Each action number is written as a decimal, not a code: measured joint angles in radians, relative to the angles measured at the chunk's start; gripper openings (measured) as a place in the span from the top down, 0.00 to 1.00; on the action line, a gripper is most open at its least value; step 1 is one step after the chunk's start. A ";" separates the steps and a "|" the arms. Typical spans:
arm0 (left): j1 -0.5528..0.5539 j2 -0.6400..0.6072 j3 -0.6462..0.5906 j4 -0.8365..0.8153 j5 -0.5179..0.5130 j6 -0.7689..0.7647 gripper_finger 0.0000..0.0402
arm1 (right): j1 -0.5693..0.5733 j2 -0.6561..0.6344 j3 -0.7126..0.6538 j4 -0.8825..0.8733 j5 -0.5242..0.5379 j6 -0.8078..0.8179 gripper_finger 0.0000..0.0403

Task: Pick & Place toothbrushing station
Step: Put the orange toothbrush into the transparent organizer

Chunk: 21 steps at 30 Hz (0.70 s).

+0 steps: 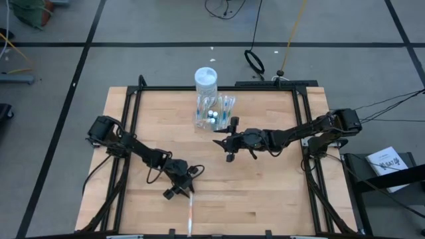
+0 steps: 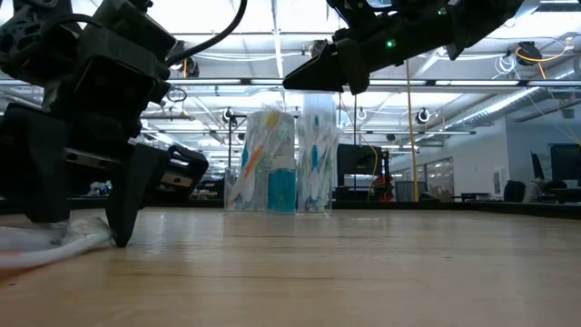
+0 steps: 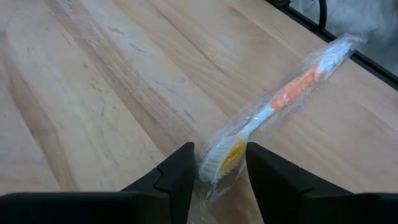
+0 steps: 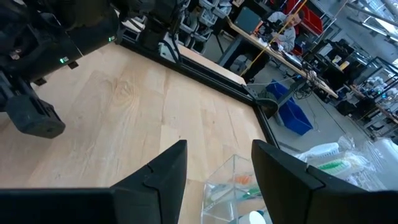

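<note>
The toothbrushing station [image 1: 214, 111], a clear plastic holder with wrapped brushes in it, stands at the table's far middle, in front of a white-lidded jar [image 1: 206, 78]. It also shows in the low view [image 2: 277, 163]. A toothbrush in a clear wrapper [image 1: 190, 214] lies on the table near the front edge. My left gripper [image 3: 217, 171] is down at the table, closing on the brush's head end. My right gripper [image 1: 222, 141] is open and empty, hovering just on the near side of the station [image 4: 233, 186]. My left gripper has the wrapped toothbrush's bristle head end [image 3: 219, 160] between its two fingers, which lie across the brush. The fingers [image 2: 123, 213] point down from above, with their tips at the table. The brush lies flat on the wood, its orange-and-white handle [image 3: 292, 90] stretching away from the gripper.
A black metal frame [image 1: 219, 88] runs around the table's far and side edges. Bare wood lies between the two grippers. More wrapped brushes [image 4: 339, 158] stand in the station.
</note>
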 joint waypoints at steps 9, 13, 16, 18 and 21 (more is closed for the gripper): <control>0.006 -0.003 0.000 -0.002 -0.050 0.008 0.86 | 0.000 0.000 0.000 0.000 0.000 0.000 0.58; 0.036 -0.012 0.000 0.013 -0.106 0.020 0.92 | 0.000 0.000 0.000 0.000 -0.001 0.000 0.58; 0.075 -0.037 -0.003 0.001 -0.118 0.019 0.93 | -0.001 0.000 0.000 -0.006 -0.001 0.001 0.58; 0.107 -0.076 -0.003 -0.013 -0.122 0.009 0.93 | -0.002 0.000 0.000 -0.024 -0.001 0.028 0.58; 0.149 -0.146 -0.002 -0.037 -0.195 0.019 0.92 | -0.012 0.000 0.000 -0.051 -0.004 0.148 0.58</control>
